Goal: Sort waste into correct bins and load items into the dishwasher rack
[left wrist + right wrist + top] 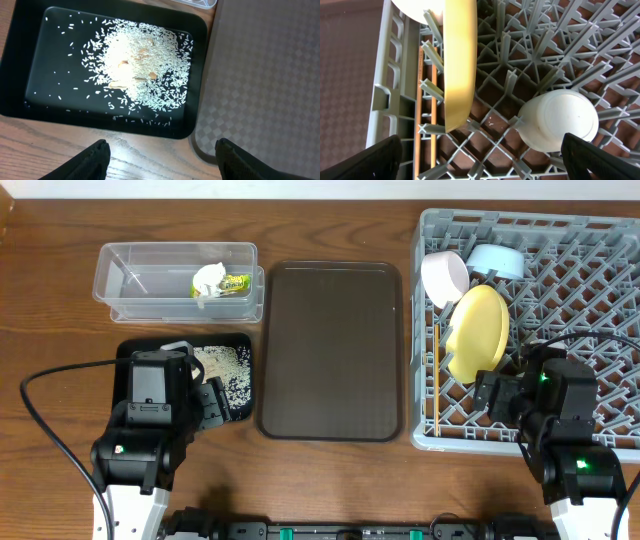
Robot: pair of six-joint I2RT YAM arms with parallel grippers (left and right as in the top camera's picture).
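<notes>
The shallow black tray holds a pile of white rice. My left gripper is open and empty over the tray. The clear box holds the white tissue and the green-yellow wrapper. The grey rack holds the white-pinkish bowl, light blue bowl, yellow plate on edge, chopsticks and the pale cup, upside down. My right gripper is open above the rack, beside the cup.
The large dark brown serving tray lies between the black tray and the rack, with nothing on it. Black cables loop out from both arms near the table's front edge.
</notes>
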